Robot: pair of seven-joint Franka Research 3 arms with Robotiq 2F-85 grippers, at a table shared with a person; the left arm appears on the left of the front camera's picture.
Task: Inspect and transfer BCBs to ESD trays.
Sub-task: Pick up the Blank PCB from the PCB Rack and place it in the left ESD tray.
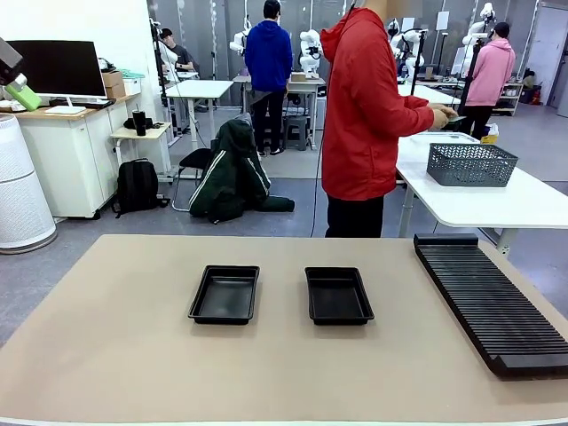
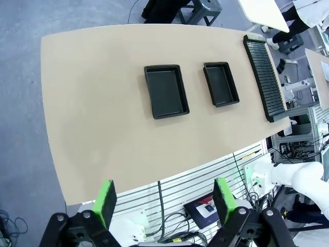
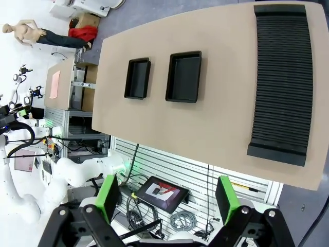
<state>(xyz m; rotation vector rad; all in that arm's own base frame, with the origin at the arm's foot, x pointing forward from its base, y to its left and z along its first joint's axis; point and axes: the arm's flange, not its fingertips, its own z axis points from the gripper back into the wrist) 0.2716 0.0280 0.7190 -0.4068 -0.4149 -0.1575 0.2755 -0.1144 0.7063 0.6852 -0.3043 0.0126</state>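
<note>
**Left gripper** (image 2: 164, 201): jaws fully apart, nothing between the green pads (image 2: 105, 198). It hangs off the near edge of the table (image 2: 82, 118). The left ESD tray (image 2: 165, 91) lies well ahead of it, in line with the jaw gap. The right ESD tray (image 2: 221, 84) lies ahead and off to its right-hand finger side.

**Right gripper** (image 3: 168, 194): jaws fully apart, nothing held. Both trays lie well ahead of it, one toward its left-hand finger side, the other roughly in line with the jaw gap. The ribbed rack (image 3: 281, 82) lies ahead on the other side.

**Trays:** the 2 lie flat, side by side and apart, with bare black floors showing.

**Person** (image 1: 364, 115): stands beyond the table, well clear of both grippers and beside a mesh basket (image 1: 471, 164).
</note>
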